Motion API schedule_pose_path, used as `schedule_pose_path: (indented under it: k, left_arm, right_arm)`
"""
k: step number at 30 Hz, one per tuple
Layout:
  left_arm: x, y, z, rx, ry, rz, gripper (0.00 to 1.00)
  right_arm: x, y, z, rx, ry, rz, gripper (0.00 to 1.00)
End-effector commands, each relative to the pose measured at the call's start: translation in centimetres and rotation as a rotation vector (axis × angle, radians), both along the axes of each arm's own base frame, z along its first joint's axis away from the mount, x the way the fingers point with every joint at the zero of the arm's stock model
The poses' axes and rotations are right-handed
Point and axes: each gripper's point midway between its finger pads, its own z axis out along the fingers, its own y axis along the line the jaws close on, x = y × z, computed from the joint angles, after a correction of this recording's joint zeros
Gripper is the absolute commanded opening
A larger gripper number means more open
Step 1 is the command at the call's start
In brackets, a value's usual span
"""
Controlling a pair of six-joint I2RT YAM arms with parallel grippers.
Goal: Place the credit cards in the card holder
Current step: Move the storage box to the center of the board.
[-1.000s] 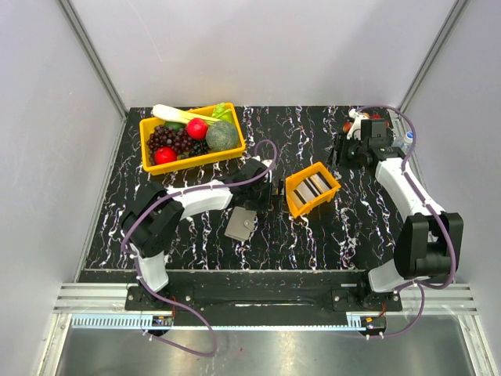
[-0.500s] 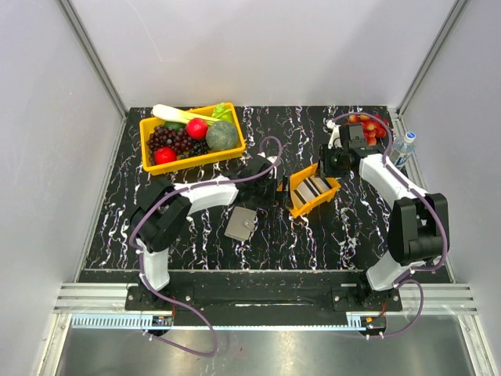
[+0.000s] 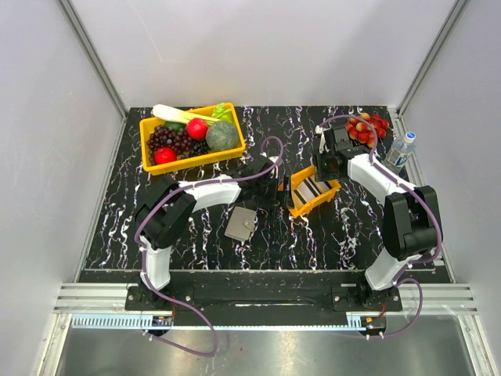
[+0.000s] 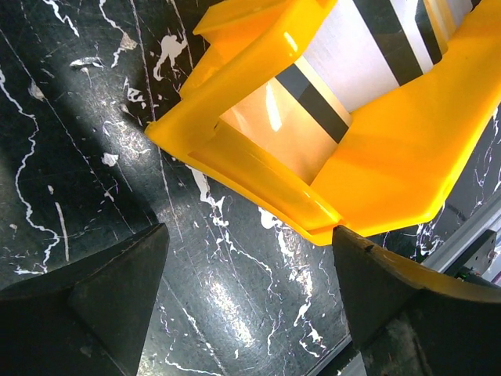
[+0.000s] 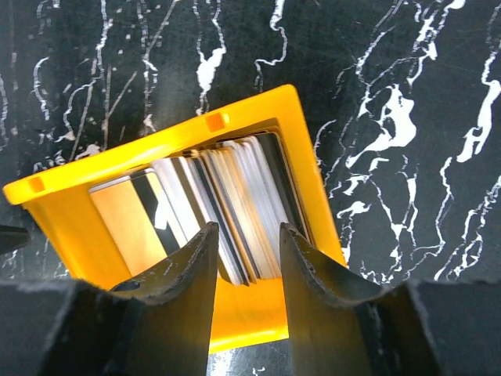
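The credit cards (image 3: pixel 314 186) stand on edge as a stack in the small orange tray (image 3: pixel 300 205), which sits tilted at mid table. In the right wrist view the cards (image 5: pixel 235 196) are silvery, dark and tan inside the tray (image 5: pixel 258 106). My right gripper (image 5: pixel 249 243) hovers over the stack, jaws a narrow gap apart, holding nothing; it also shows in the top view (image 3: pixel 325 163). My left gripper (image 4: pixel 250 298) is open wide beside the tray's corner (image 4: pixel 313 227), left of the tray in the top view (image 3: pixel 279 188). The taupe-grey card holder (image 3: pixel 241 223) lies closed near the left arm.
A large yellow bin of fruit and vegetables (image 3: pixel 235 149) stands at the back left. Red fruits (image 3: pixel 366 127) and a water bottle (image 3: pixel 399 150) are at the back right. White enclosure walls surround the black marbled table.
My right arm has swung left from the back right corner to above the orange tray. My left gripper moved closer to the tray, which turned and tilted.
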Motion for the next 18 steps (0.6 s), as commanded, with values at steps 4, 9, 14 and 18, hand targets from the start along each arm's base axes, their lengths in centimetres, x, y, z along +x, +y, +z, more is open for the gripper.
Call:
schedule_pose_path:
  k: [4,9,14,18]
  left_arm:
    - [1.4,-1.6,1.9,-0.076,-0.031,-0.012,0.87]
    - [1.5,-1.6,1.9,-0.080,-0.030,-0.012,0.86]
    - [1.5,-1.5,1.9,-0.085,-0.025,-0.015,0.85]
    - [1.4,-1.5,1.8,-0.088,-0.022,-0.018,0.84]
  right_arm:
    - [1.7,-1.2,0.5,-0.086,-0.062,-0.038,0.43]
    - [1.8,-1.4,-0.2,-0.101,-0.053,-0.046,0.43]
    - [1.9,-1.7,-0.9,-0.119,-0.045,-0.057,0.43]
    - [2.0,-1.5,-1.2,-0.112,-0.040,-0.051,0.40]
